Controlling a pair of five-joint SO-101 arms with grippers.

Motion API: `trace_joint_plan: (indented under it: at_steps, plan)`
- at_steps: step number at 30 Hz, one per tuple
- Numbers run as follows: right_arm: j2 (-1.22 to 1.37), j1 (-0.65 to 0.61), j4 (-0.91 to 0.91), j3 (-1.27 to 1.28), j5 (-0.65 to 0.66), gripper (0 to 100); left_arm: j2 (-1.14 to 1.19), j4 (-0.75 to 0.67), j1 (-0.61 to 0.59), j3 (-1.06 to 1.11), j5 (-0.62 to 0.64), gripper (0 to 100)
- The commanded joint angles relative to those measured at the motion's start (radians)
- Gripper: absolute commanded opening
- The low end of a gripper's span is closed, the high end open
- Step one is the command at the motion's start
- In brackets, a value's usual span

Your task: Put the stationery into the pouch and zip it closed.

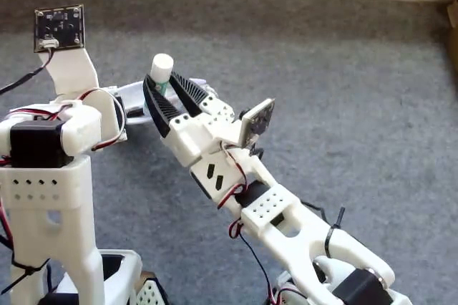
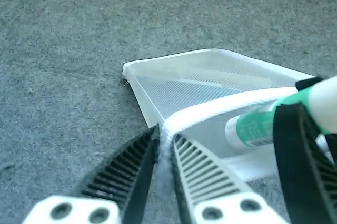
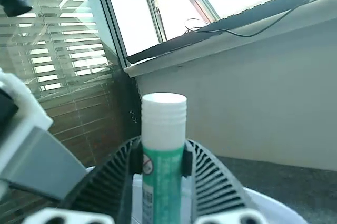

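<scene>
A glue stick [image 1: 162, 70] with a white cap and green label stands upright in my right gripper [image 1: 168, 90], which is shut on it. In the right wrist view the glue stick [image 3: 163, 145] rises between the black ribbed fingers [image 3: 210, 182]. My left gripper [image 2: 164, 142] is shut on the white edge of the translucent mesh pouch [image 2: 195, 82], holding its mouth up. The glue stick [image 2: 274, 119] hangs over the pouch opening, tip pointing in. In the high view the pouch [image 1: 136, 97] is mostly hidden behind the arms.
Grey carpet [image 1: 343, 69] covers the table all around. The left arm's white body [image 1: 50, 176] stands at the near left. A pale wall edge runs along the back.
</scene>
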Motion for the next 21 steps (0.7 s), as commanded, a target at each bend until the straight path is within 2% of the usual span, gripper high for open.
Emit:
trace_joint_plan:
  at_steps: [1, 6, 12, 17, 21]
  plan:
    - [-0.067, -0.015, -0.025, -0.002, 0.000, 1.1, -0.021, -0.005, -0.016, -0.021, -0.008, 1]
    - [-0.071, -0.016, 0.044, -0.005, 0.000, 2.1, -0.021, -0.005, -0.016, -0.021, -0.008, 1]
    - [-0.071, -0.016, 0.124, -0.012, -0.003, 18.3, -0.021, -0.003, -0.016, -0.021, -0.008, 1]
    - [-0.140, -0.016, 0.134, -0.001, -0.003, 18.3, -0.021, -0.006, -0.016, 0.002, -0.009, 1]
    - [-0.275, -0.016, 0.288, 0.021, -0.005, 18.3, -0.021, -0.006, -0.016, 0.005, -0.011, 1]
